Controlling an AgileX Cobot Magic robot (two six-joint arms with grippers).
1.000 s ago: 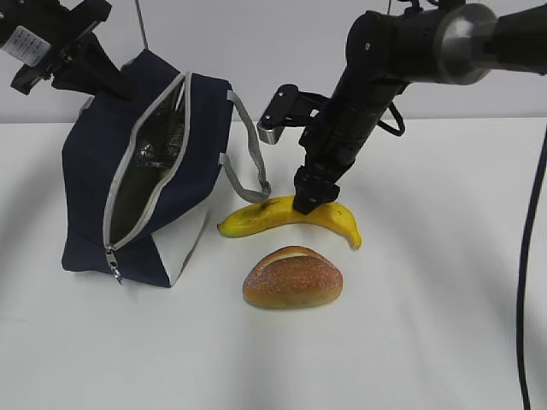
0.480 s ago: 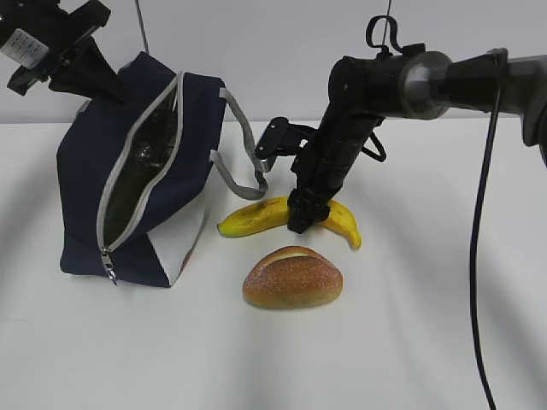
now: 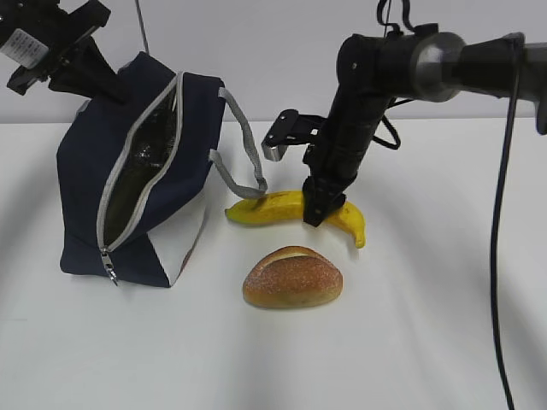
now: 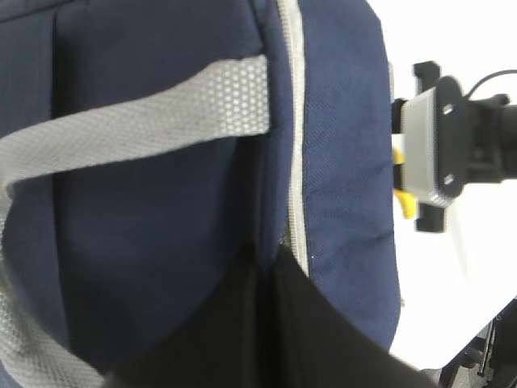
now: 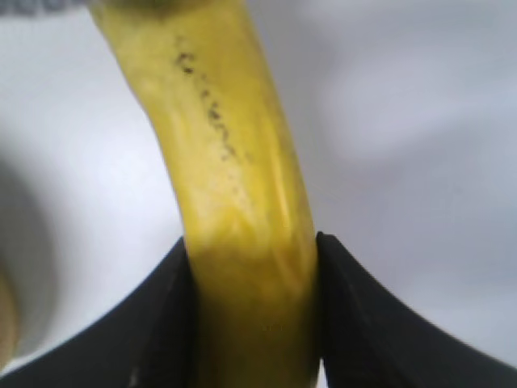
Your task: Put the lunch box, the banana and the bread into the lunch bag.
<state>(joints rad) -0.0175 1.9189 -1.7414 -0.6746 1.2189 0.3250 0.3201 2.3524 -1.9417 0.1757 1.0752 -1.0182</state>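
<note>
The navy lunch bag [image 3: 201, 137] stands at the left, tipped, with its zipper open toward me. My left gripper [image 3: 88, 79] is shut on the fabric at its top back edge; in the left wrist view the black fingers [image 4: 323, 339] meet beside the zipper band of the lunch bag [image 4: 161, 210]. The yellow banana [image 3: 265, 207] lies right of the bag, with my right gripper [image 3: 318, 209] shut on its middle. In the right wrist view the banana [image 5: 242, 186] fills the gap of the right gripper [image 5: 252, 259]. The bread [image 3: 292, 278] rests in front of it. The lunch box is hidden.
A grey strap handle [image 3: 246, 145] hangs off the bag toward the banana's left tip. A black cable [image 3: 498, 256] drops down the right side. The white table [image 3: 410, 342] spreads in front and to the right of the bread.
The right gripper's fingers have closed onto the banana, and the banana has shifted slightly right with its left tip raised. The left gripper and bag have stayed put.
</note>
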